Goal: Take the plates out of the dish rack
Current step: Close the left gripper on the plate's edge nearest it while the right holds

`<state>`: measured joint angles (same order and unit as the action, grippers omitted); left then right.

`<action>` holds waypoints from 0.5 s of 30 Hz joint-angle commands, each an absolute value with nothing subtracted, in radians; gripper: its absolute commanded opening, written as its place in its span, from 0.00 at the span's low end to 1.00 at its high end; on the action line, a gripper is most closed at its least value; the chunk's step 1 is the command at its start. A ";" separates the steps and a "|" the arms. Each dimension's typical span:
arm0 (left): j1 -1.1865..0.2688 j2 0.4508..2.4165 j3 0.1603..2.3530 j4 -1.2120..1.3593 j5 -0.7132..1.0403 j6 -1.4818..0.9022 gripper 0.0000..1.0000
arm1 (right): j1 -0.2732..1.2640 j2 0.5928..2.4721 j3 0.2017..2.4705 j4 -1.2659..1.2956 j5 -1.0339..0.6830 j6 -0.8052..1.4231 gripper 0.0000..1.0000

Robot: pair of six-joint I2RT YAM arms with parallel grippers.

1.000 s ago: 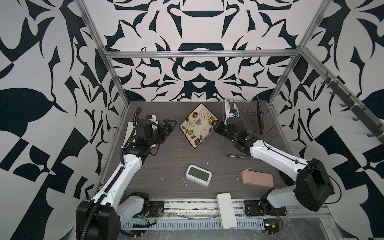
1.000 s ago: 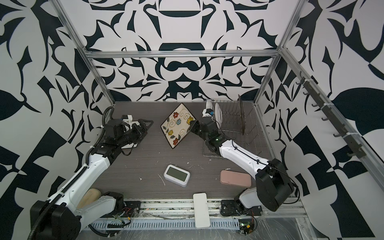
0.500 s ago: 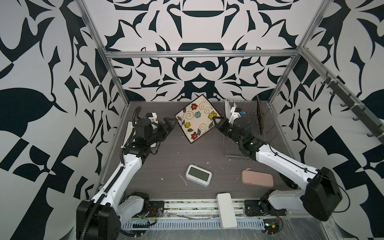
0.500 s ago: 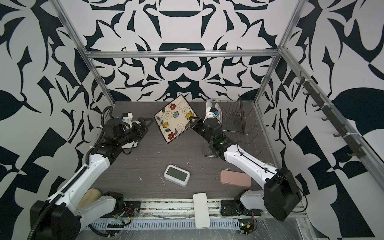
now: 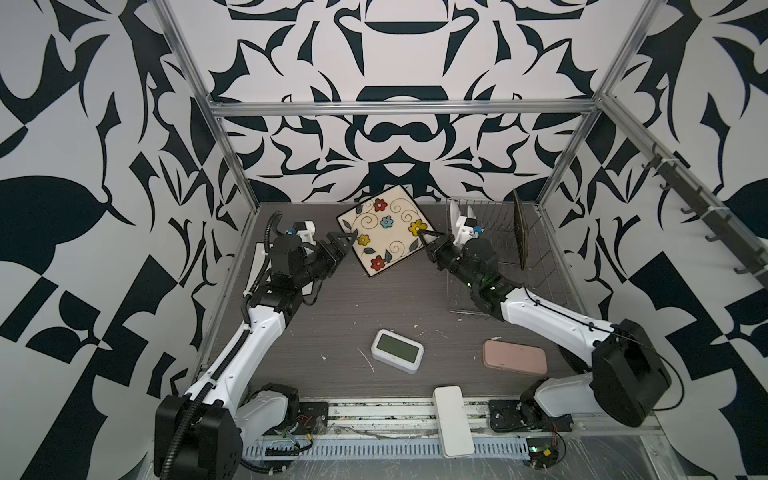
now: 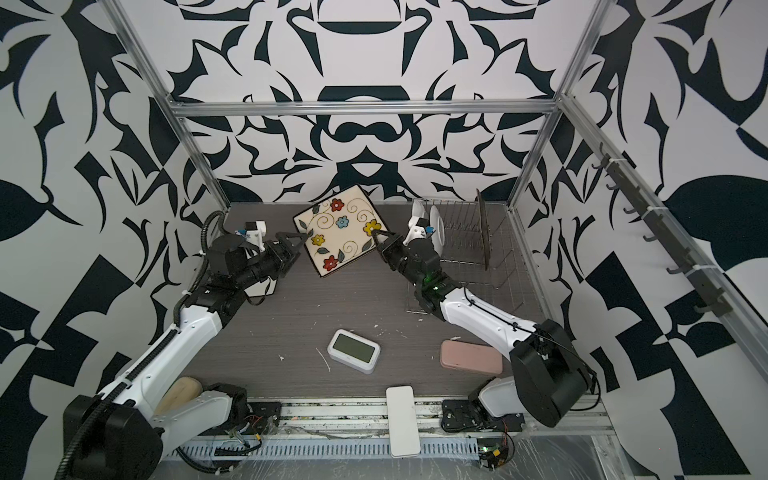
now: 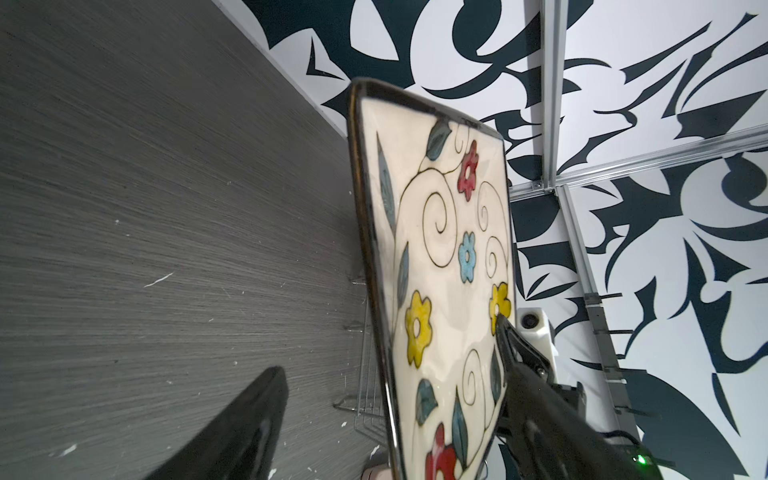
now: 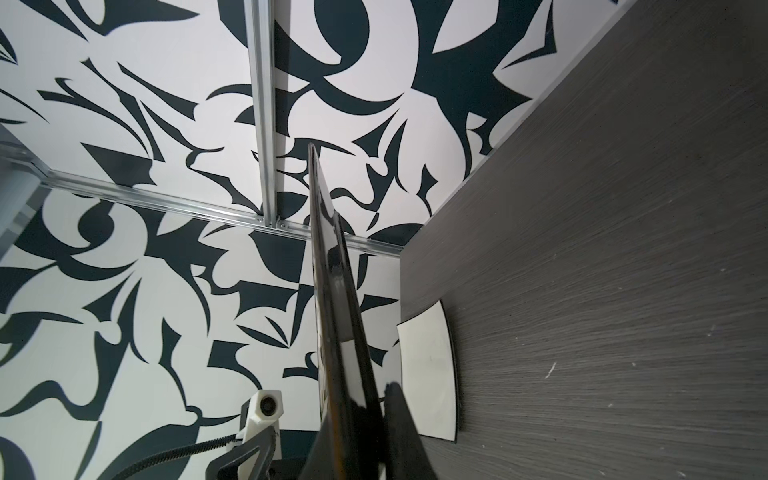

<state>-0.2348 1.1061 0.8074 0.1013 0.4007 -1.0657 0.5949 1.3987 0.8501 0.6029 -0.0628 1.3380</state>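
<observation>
Up and over toward 11 o'clock has gone the floral plate (image 5: pixel 384 230). It has left the dish rack (image 5: pixel 540 266) and now hangs in the air at about 12 o'clock, tilted, between the two arms. The right jaws are clenched on its corner by the yellow flower. The left jaws have moved in to its opposite edge and are narrowing, but they are not yet gripping. This looks like a handover.

The plate is a rounded square of glazed cream ceramic with a glossy dark rim, and likely slippery. In the thin-pronged wire rack at 1 o'clock, a dark plate (image 5: pixel 519 226) and white plates (image 6: pixel 436 232) stand on edge. A white square plate (image 8: pixel 428 374) lies flat at 10 o'clock on the matte, grey-grained surface (image 5: pixel 374 307).
</observation>
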 commanded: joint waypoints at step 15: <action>-0.253 1.163 0.782 0.306 0.436 -1.128 0.64 | 0.604 1.317 0.824 1.070 -0.089 1.501 0.00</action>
